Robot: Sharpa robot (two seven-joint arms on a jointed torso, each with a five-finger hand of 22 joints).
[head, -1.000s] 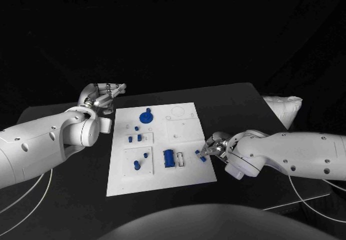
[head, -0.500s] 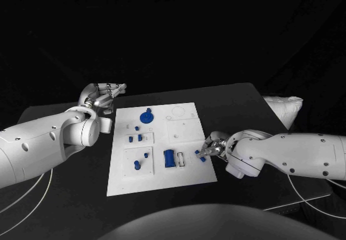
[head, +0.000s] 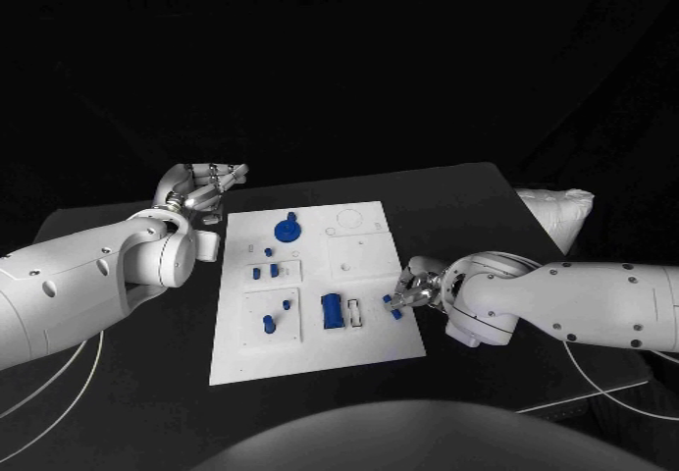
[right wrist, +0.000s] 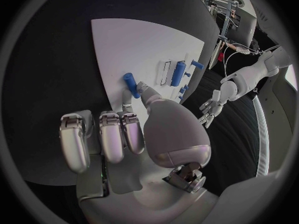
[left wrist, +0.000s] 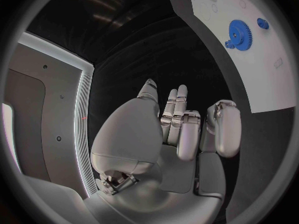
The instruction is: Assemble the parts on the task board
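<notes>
The right hand (head: pixel 410 291) seemingly pinches a small blue peg (right wrist: pixel 131 84) at the white board's (head: pixel 371 345) edge; the left hand (head: pixel 198 186), fingers loosely spread, hovers off its far corner

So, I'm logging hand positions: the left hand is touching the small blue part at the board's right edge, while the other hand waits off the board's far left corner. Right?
Not quite: it is the right hand that touches the small blue part at the task board's right edge, as the right wrist view shows. The left hand is the one waiting off the far left corner.
</notes>
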